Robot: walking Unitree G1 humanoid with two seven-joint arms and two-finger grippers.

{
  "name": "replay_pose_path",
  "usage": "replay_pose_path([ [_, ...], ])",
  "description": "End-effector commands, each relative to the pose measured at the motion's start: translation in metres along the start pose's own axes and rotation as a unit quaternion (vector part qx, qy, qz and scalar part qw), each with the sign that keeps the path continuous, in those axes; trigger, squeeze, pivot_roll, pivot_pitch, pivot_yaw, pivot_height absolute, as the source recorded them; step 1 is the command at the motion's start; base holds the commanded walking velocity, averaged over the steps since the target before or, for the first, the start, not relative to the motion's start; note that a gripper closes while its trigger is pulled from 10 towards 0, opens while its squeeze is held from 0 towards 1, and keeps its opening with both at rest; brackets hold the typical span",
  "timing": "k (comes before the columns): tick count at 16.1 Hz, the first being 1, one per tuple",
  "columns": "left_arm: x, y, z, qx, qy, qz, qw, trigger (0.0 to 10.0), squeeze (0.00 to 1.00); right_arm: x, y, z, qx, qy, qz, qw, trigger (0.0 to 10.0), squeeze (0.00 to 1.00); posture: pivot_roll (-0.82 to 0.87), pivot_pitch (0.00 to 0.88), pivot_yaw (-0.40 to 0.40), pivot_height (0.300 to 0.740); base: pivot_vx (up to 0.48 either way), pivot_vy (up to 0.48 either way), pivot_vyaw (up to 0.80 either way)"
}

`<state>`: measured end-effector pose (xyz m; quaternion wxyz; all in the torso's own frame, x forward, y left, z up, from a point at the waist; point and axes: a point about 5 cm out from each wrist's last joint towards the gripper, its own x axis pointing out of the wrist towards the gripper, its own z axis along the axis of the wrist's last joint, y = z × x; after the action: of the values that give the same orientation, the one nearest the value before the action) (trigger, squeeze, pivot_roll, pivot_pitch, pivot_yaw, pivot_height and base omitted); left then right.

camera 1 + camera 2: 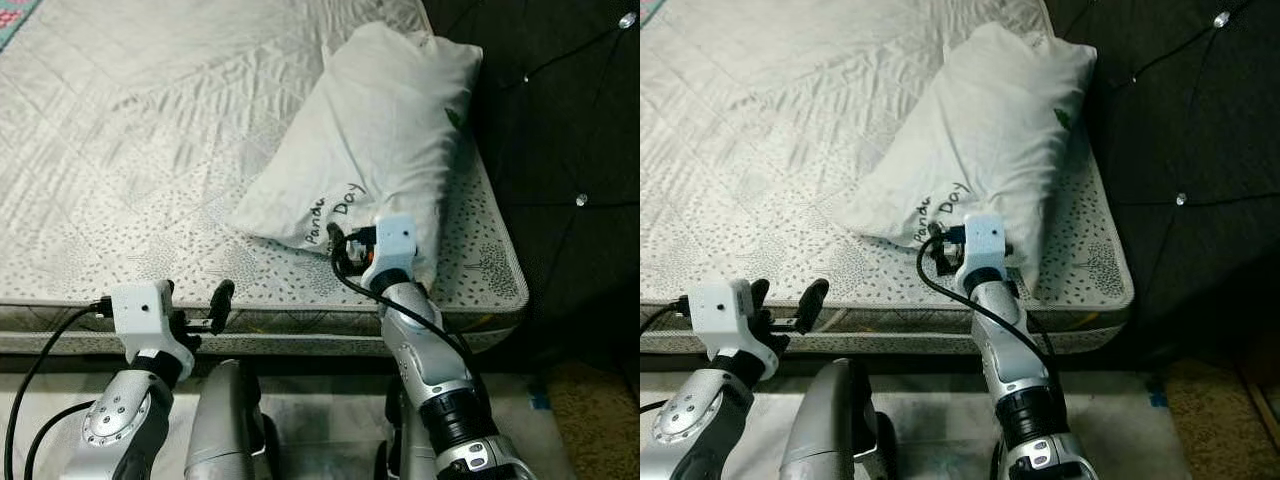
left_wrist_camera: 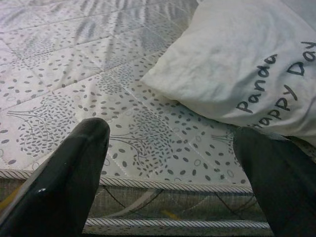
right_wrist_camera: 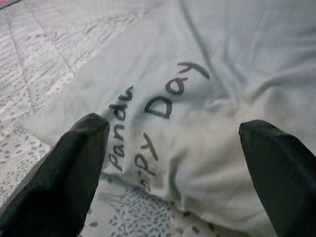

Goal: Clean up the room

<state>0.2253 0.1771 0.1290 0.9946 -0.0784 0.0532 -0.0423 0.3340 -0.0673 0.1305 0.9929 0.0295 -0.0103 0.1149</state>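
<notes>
Pillow: white, creased, printed "Panda Happy Day"; lies slantwise on the bed's right side, its far end near the dark tufted headboard.
Bed: grey quilted mattress with a leaf-and-tree print, corded edge facing the robot.
Right gripper: at the pillow's near end, over the mattress edge; fingers spread wide to either side of the printed words; nothing held.
Left gripper: at the mattress's front edge, left of the pillow and apart from it; fingers spread wide, nothing between them.
Cables: black, running along the right arm.
Floor: brownish, right of the bed.
</notes>
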Motion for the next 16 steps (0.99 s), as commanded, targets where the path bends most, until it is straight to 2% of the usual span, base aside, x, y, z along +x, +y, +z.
replay_pose_path([
  [1,-0.002,-0.001,0.004,0.007,-0.011,0.002,1.000,10.0,0.00,0.002,-0.005,0.013,-0.003,-0.041,-0.023,0.999,10.0,0.00,-0.01,0.233,0.005,0.576,0.000,0.000,0.00],
  [3,-0.003,-0.003,0.003,0.010,-0.010,-0.002,1.000,10.0,0.00,0.004,-0.013,0.012,-0.026,-0.031,-0.037,0.998,10.0,0.00,-0.01,0.234,0.002,0.576,0.000,0.000,0.00],
  [6,-0.005,-0.004,0.003,0.008,-0.008,-0.004,1.000,10.0,0.00,0.000,-0.014,0.004,-0.015,-0.017,-0.030,0.999,10.0,0.00,-0.01,0.237,0.000,0.567,0.000,0.000,0.00],
  [9,-0.005,-0.005,0.003,0.007,-0.006,-0.005,1.000,10.0,0.00,-0.004,-0.011,0.000,-0.012,-0.018,-0.016,1.000,10.0,0.00,-0.01,0.236,-0.001,0.542,0.000,0.000,0.00],
  [13,-0.002,-0.007,0.004,0.005,-0.010,-0.008,1.000,10.0,0.00,-0.002,-0.006,-0.004,-0.009,-0.010,0.000,1.000,10.0,0.00,-0.01,0.231,0.001,0.542,0.000,0.000,0.00],
  [16,-0.001,-0.005,0.008,0.007,-0.019,-0.001,1.000,10.0,0.00,0.003,-0.007,0.004,-0.019,-0.031,-0.015,0.999,10.0,0.00,0.00,0.231,-0.002,0.542,0.000,0.000,0.00],
])
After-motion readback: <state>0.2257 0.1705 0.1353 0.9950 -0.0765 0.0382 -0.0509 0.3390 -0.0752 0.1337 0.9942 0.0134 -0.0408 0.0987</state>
